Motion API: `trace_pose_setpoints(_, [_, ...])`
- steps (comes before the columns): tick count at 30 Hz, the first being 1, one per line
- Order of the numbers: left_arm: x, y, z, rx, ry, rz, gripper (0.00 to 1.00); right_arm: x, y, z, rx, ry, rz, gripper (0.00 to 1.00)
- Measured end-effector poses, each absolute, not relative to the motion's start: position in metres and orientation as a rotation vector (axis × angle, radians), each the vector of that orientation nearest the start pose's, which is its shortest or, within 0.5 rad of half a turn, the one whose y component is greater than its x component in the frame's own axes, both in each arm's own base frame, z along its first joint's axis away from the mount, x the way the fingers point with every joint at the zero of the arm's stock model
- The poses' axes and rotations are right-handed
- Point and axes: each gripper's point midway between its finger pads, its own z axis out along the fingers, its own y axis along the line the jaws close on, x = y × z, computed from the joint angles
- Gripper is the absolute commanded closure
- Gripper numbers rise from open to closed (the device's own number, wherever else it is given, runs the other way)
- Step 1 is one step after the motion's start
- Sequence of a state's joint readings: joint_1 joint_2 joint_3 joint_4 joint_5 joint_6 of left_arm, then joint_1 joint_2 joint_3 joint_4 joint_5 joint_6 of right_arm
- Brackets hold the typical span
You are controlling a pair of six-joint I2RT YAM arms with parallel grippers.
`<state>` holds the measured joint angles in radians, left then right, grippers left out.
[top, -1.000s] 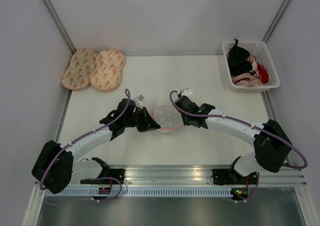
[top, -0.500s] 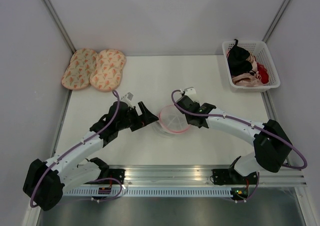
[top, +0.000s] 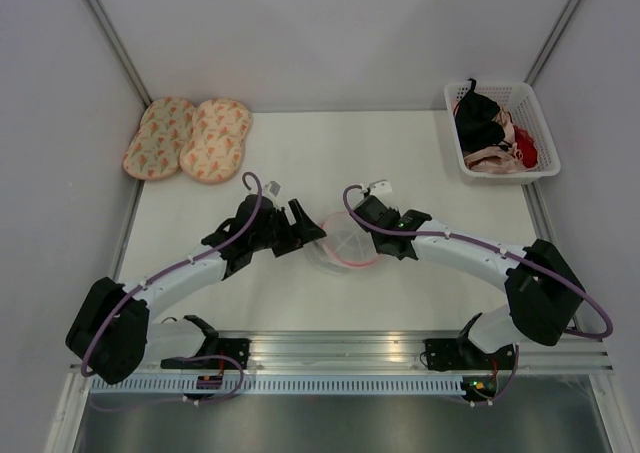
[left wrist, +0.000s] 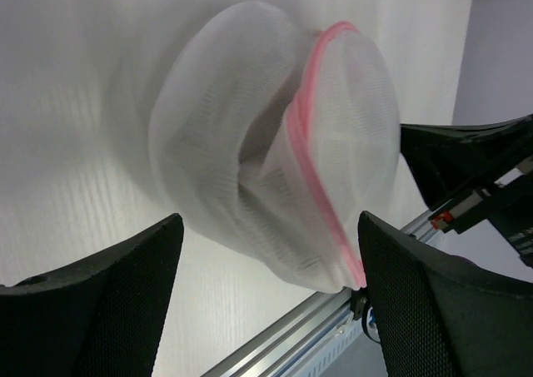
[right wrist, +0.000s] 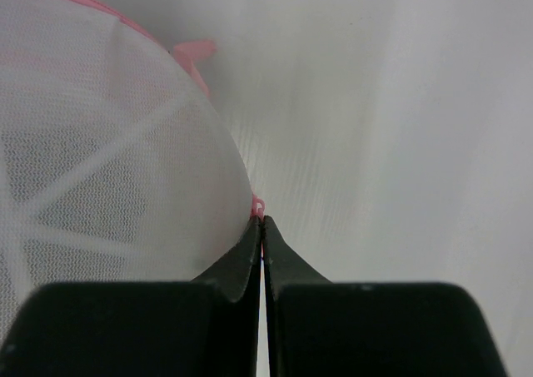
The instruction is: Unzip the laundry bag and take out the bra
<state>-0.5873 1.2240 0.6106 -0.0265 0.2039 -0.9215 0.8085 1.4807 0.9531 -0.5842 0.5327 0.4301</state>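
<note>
The table (top: 400, 163) is white and flat. Two peach pads (top: 212, 138) lie side by side in the far left corner, touching each other. A white basket (top: 508, 175) sits in the far right corner. Near the middle is the laundry bag (top: 345, 245), round and white with a pink edge. It seems to rest on the table, though one side may be lifted a little.

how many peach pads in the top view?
2. Left pad and right pad lie side by side, touching, at the far left corner. None seems hidden.
</note>
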Motion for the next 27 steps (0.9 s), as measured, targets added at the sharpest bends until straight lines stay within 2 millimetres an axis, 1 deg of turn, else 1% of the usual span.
trace_pose_setpoints(4, [0.255, -0.254, 0.121, -0.251, 2.324, -1.056, 0.14, 0.265, 0.171, 0.076, -0.312, 2.45, -0.211, 1.0])
trace_pose_setpoints(6, [0.258, -0.257, 0.126, -0.243, 2.298, -1.073, 0.16, 0.265, 0.171, 0.076, -0.314, 2.451, -0.211, 0.99])
trace_pose_setpoints(8, [0.26, -0.258, 0.131, -0.237, 2.274, -1.086, 0.25, 0.264, 0.171, 0.075, -0.319, 2.454, -0.21, 1.0])
trace_pose_setpoints(9, [0.261, -0.259, 0.132, -0.237, 2.271, -1.088, 0.36, 0.264, 0.171, 0.075, -0.321, 2.454, -0.209, 1.0])
trace_pose_setpoints(11, [0.262, -0.259, 0.13, -0.235, 2.28, -1.082, 0.46, 0.264, 0.172, 0.075, -0.324, 2.454, -0.207, 0.99])
trace_pose_setpoints(12, [0.263, -0.261, 0.128, -0.234, 2.293, -1.075, 0.54, 0.264, 0.172, 0.075, -0.324, 2.454, -0.206, 1.0])
trace_pose_setpoints(14, [0.264, -0.264, 0.124, -0.225, 2.321, -1.062, 0.62, 0.264, 0.172, 0.075, -0.323, 2.453, -0.205, 1.0])
trace_pose_setpoints(15, [0.265, -0.266, 0.122, -0.22, 2.333, -1.057, 0.72, 0.264, 0.172, 0.075, -0.323, 2.453, -0.205, 0.99])
trace_pose_setpoints(17, [0.263, -0.269, 0.118, -0.202, 2.357, -1.047, 0.83, 0.264, 0.172, 0.075, -0.323, 2.453, -0.205, 0.99])
trace_pose_setpoints(18, [0.262, -0.271, 0.116, -0.194, 2.368, -1.043, 0.94, 0.264, 0.172, 0.075, -0.323, 2.453, -0.205, 0.99])
trace_pose_setpoints(19, [0.262, -0.272, 0.115, -0.188, 2.378, -1.039, 0.98, 0.264, 0.172, 0.075, -0.323, 2.453, -0.205, 1.0])
trace_pose_setpoints(27, [0.254, -0.269, 0.106, -0.153, 2.438, -0.99, 0.98, 0.264, 0.172, 0.075, -0.323, 2.452, -0.207, 1.0])
